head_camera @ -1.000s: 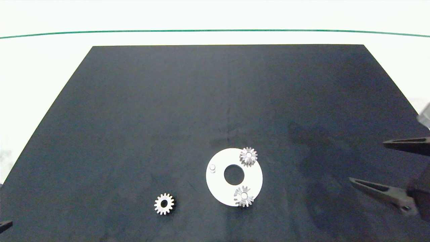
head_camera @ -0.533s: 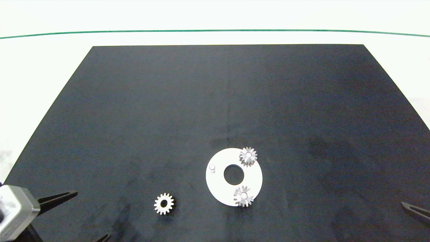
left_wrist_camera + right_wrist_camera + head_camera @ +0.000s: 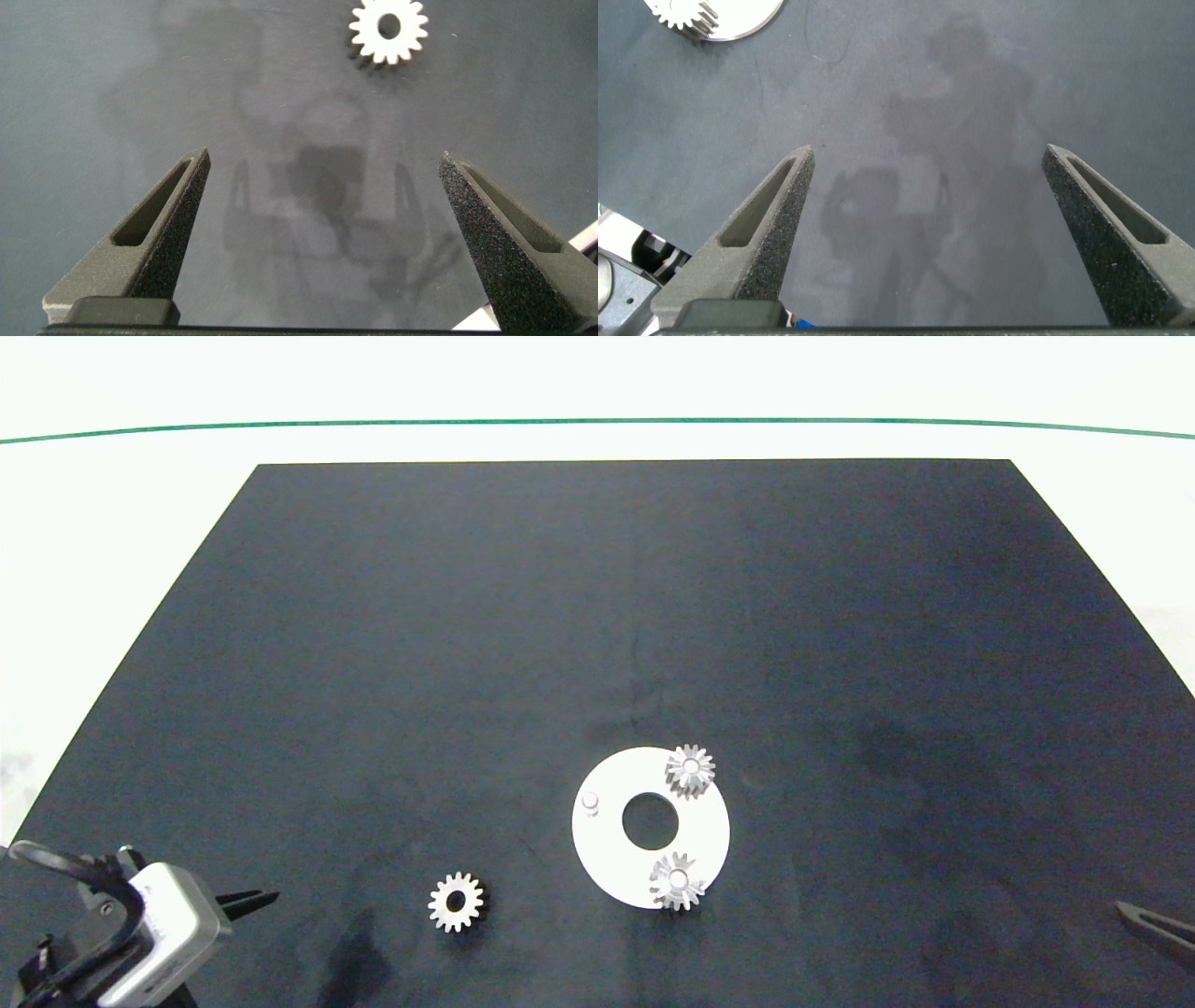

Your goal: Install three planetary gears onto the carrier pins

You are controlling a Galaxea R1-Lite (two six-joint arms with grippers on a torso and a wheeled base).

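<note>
The white carrier disc [image 3: 607, 859] lies on the black mat near the front. Two planetary gears sit on its carrier pins, one at the far right [image 3: 690, 770] and one at the near edge [image 3: 677, 882]. The pin [image 3: 590, 802] on the left side stands bare. A third silver gear [image 3: 456, 902] lies flat on the mat, left of the disc. My left gripper [image 3: 324, 159] is open at the front left, with that loose gear [image 3: 389, 28] a short way ahead of it. My right gripper [image 3: 929, 149] is open and empty at the front right edge.
The black mat [image 3: 635, 616] covers most of the white table [image 3: 112, 523], and a green line [image 3: 597, 422] runs along the far side. In the right wrist view a piece of the disc with a gear [image 3: 701, 14] shows at one corner.
The left arm has come in from the front left corner toward the loose gear. The right arm has drawn back to the right edge, only a fingertip still showing. Gears and disc have not moved.
</note>
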